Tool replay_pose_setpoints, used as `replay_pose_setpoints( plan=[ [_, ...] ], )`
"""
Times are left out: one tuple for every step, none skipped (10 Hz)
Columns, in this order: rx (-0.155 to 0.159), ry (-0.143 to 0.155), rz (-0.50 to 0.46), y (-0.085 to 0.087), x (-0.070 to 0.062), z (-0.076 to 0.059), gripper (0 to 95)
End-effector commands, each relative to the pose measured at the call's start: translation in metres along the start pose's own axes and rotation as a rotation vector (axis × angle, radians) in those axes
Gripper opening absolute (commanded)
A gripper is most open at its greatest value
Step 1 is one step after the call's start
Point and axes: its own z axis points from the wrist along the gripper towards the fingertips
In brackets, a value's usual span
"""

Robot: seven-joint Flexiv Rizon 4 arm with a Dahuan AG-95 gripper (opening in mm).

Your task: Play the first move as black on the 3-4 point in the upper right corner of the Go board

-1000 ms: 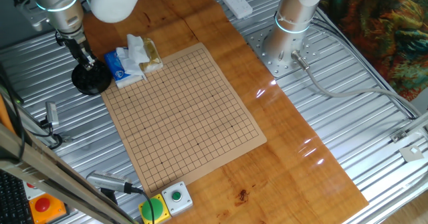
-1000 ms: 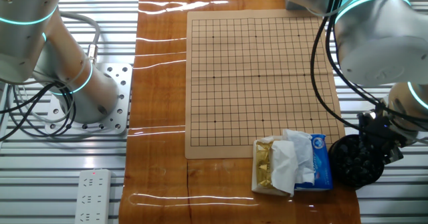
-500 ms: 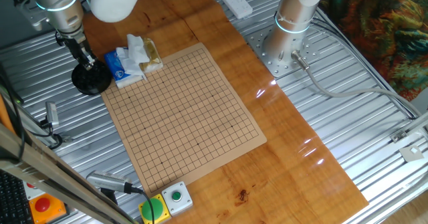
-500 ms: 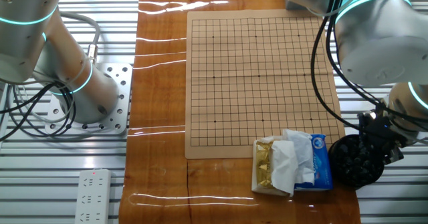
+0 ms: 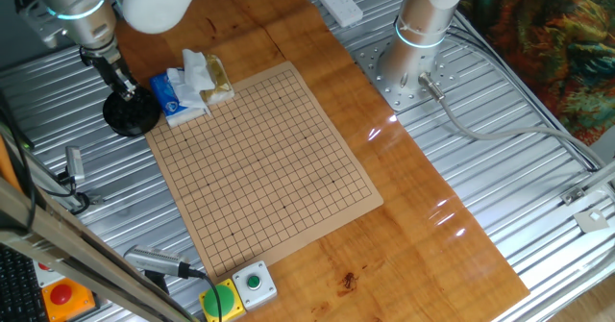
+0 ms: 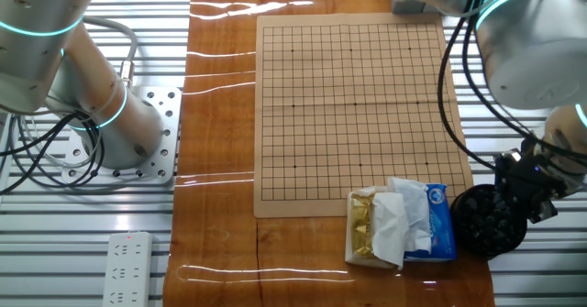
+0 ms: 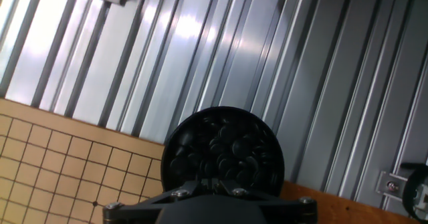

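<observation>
Over the bowl [image 7: 223,156] of black stones hangs the gripper [image 5: 123,86], its opening hidden; the board [image 5: 261,168] lies just beside, stoneless.

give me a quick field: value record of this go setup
board: bare grid, no stones on it
bowl: black, full of black stones, off the board on the metal ribs
gripper: over the bowl, jaw state unclear
tissue pack: blue, by the board's corner, next to the bowl
stage: no stone played yet
</observation>
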Motion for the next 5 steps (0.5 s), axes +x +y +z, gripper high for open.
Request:
replay_pose_setpoints(
  plan=[
    [0.009, -0.003, 0.082, 0.0007, 0.004, -0.0015, 0.0],
    [0.011, -0.003, 0.106, 0.0007, 0.004, -0.0015, 0.0],
    [0.011, -0.004, 0.117, 0.0007, 0.004, -0.0015, 0.0],
    [0.006, -0.006, 0.153, 0.0007, 0.004, -0.0015, 0.0],
    [0.007, -0.004, 0.168, 0.0007, 0.004, -0.0015, 0.0]
  ],
)
